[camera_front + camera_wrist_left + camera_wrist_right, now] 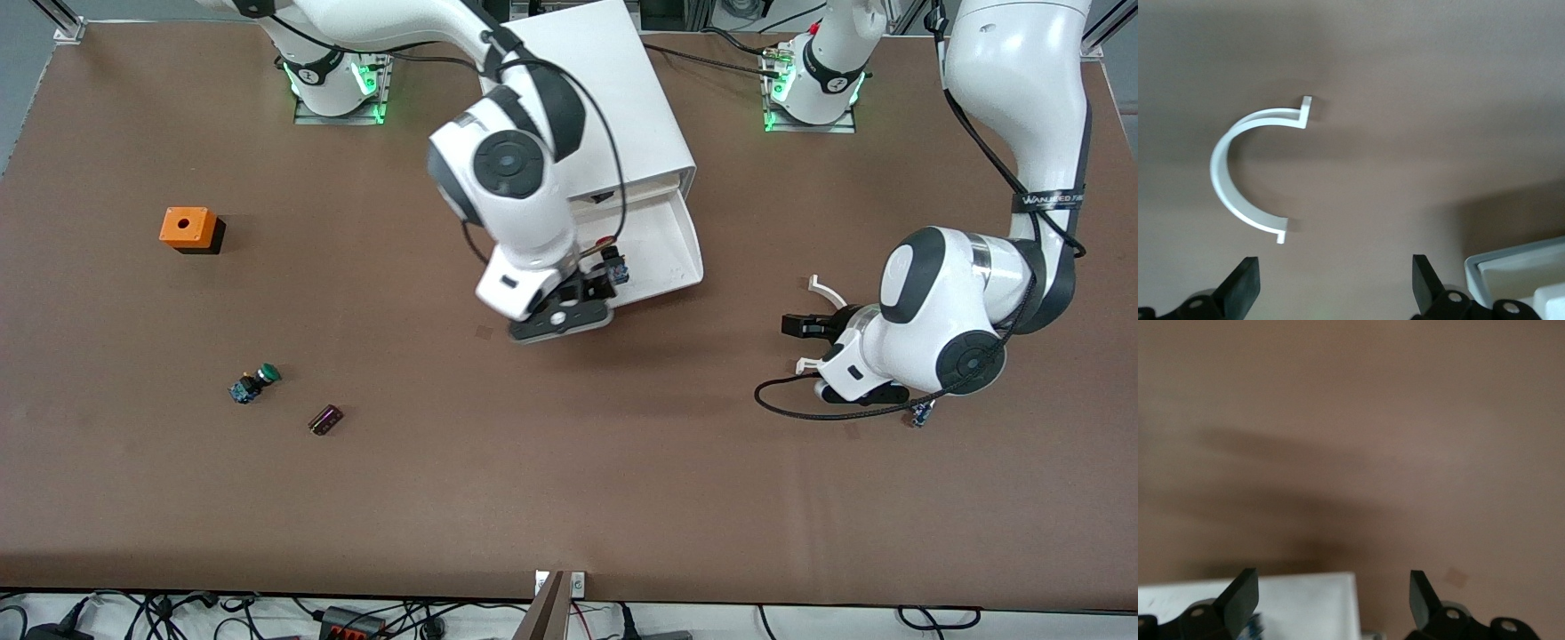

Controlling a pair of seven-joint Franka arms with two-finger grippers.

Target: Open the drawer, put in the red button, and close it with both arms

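Observation:
The white cabinet (605, 89) stands between the arms' bases with its drawer (689, 244) pulled open toward the front camera. The red button (612, 256) lies in the drawer, red cap toward the cabinet, blue end by the drawer's front edge. My right gripper (594, 286) hovers open over that front edge, beside the button. In the right wrist view the open gripper (1331, 587) shows the drawer's white rim (1305, 600) and the button's blue end (1255, 624) by one finger. My left gripper (800, 325) is open and empty, well above the table, toward the left arm's end from the drawer.
A white C-shaped piece (1238, 173) lies on the table just ahead of the left gripper (1335, 277); it also shows in the front view (827, 292). An orange box (188, 228), a green-capped button (255, 382) and a small dark part (325, 420) lie toward the right arm's end.

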